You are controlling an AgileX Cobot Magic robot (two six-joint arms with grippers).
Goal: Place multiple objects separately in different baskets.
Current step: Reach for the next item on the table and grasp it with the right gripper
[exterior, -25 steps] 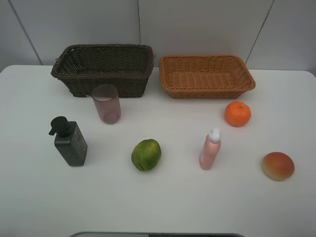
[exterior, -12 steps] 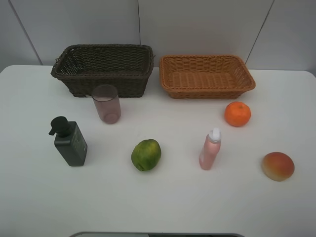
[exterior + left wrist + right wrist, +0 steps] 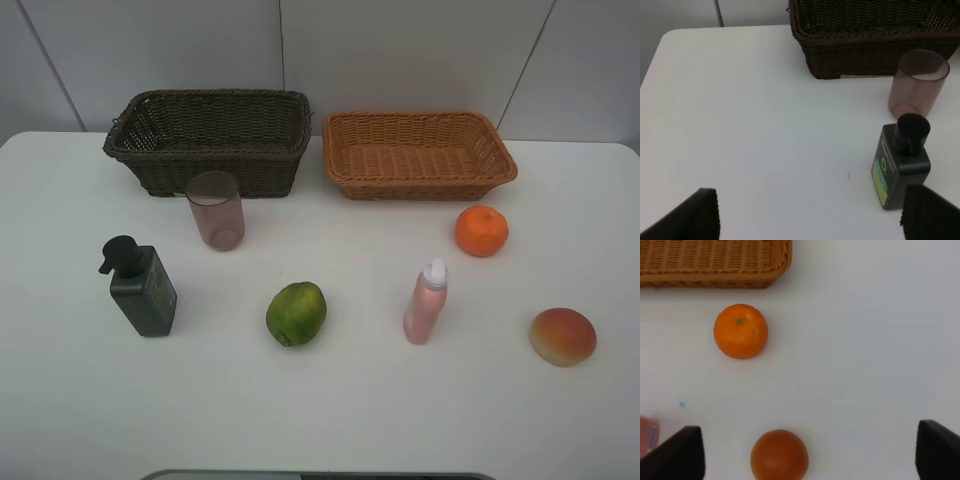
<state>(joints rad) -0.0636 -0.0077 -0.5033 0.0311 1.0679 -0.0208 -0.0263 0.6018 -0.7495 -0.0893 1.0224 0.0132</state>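
On the desk [image 3: 330, 420] before the baskets [image 3: 420, 186], six objects [image 3: 296, 313] wait; left fingers [image 3: 702, 215] and right fingers [image 3: 682, 455] gape, empty. The orange [image 3: 740, 331], firm and smooth, likely wants a hold across its middle.

At table [image 3: 350, 410] rear: dark basket [image 3: 235, 168] beside tan basket [image 3: 420, 187]; pink cup [image 3: 215, 210] before the dark, orange [image 3: 481, 230] before the tan.
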